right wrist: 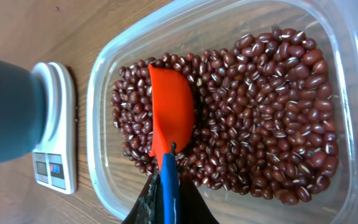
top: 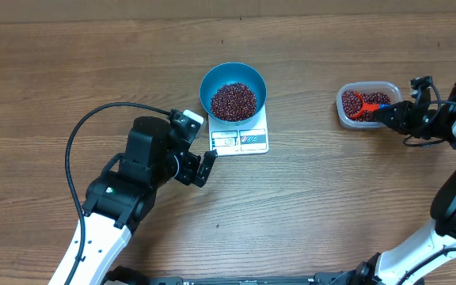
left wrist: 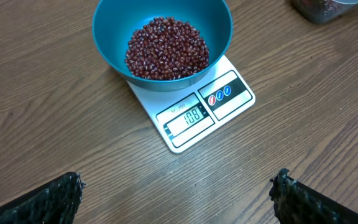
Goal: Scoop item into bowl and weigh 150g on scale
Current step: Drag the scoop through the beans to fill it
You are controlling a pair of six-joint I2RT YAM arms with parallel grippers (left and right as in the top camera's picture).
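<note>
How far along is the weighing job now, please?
Done: the blue bowl sits on the scale with beans inside. In hand: the right gripper holds the red scoop down in the clear tub. Left: the display seems to read 108, so more scoops are needed.

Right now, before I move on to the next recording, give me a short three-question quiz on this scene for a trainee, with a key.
1. True or false: the bowl stands on the scale.
2. Where does the red scoop lie? A: among the beans in the clear tub. B: in the bowl. C: on the scale.
3. Fill in: the left jaws stand ____.
Key: 1 true; 2 A; 3 open.
</note>
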